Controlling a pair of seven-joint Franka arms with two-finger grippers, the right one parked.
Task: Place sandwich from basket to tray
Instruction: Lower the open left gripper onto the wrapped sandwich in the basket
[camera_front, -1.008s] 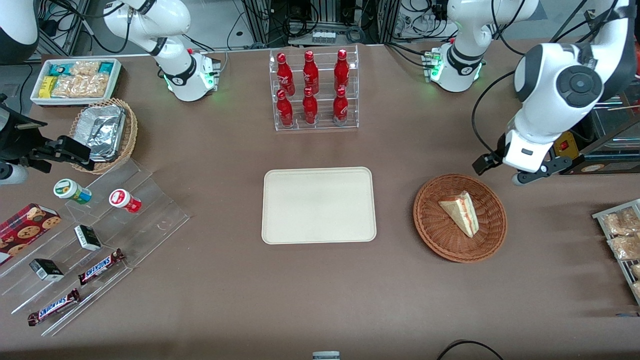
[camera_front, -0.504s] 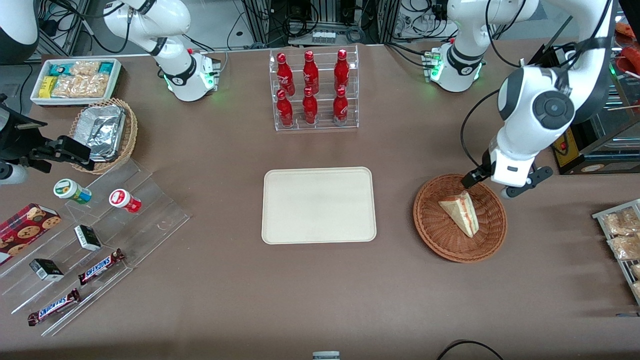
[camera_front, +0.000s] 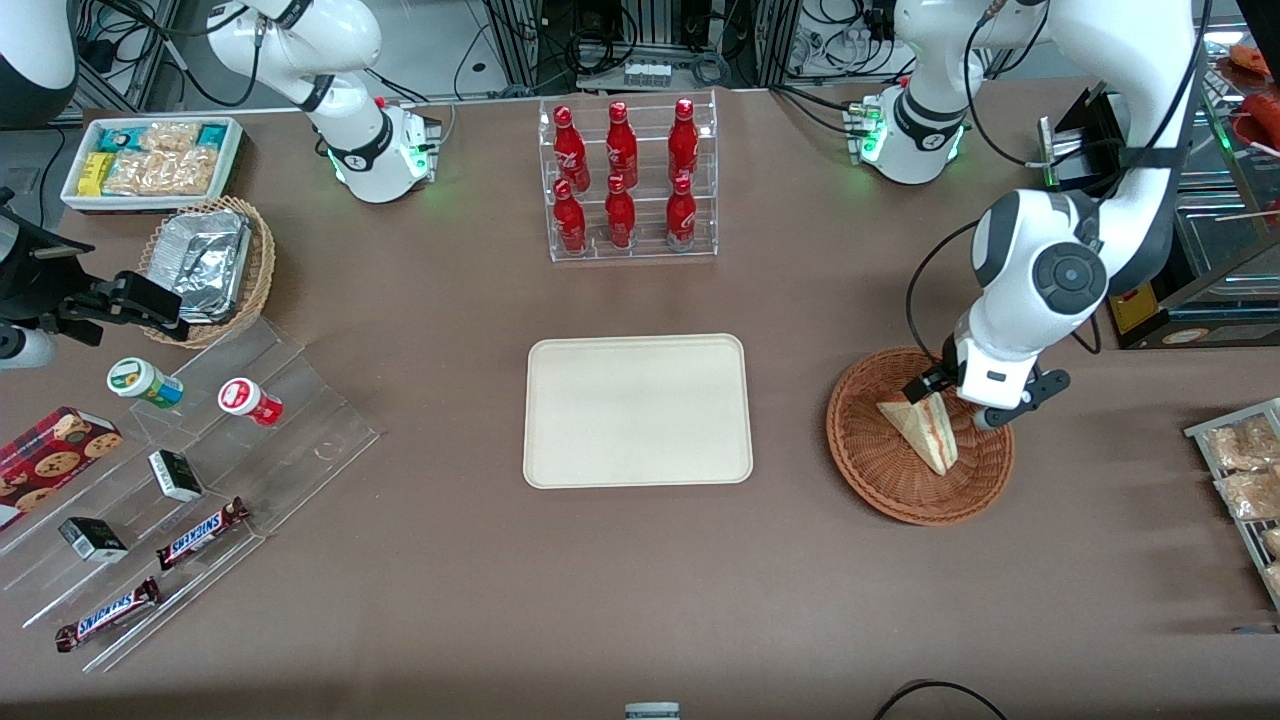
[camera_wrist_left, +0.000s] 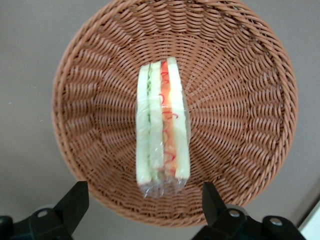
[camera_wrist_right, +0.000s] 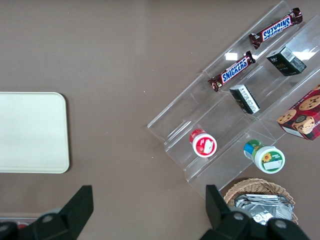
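Observation:
The sandwich (camera_front: 925, 428), a wrapped pale wedge with red, orange and green layers on its edge (camera_wrist_left: 162, 130), lies in the round reddish-brown wicker basket (camera_front: 880, 490) toward the working arm's end of the table. My left gripper (camera_front: 958, 402) hangs open just above the basket's part farther from the front camera, over the sandwich's wide end. In the left wrist view the gripper (camera_wrist_left: 142, 195) has its black fingertips (camera_wrist_left: 77, 192) spread wider than the sandwich, one on each side of its wrapped end, above the basket rim (camera_wrist_left: 75, 100). The cream tray (camera_front: 637, 410) lies bare beside the basket, mid-table.
A clear rack of red bottles (camera_front: 628, 180) stands farther from the front camera than the tray. A wire rack of snack packs (camera_front: 1240, 470) sits at the working arm's table end. A stepped acrylic shelf (camera_front: 200, 470) with snacks lies toward the parked arm's end.
The left arm has swung in and come down from beside the basket; its gripper now hangs over the sandwich's wide end. Sandwich, basket and tray have not moved.

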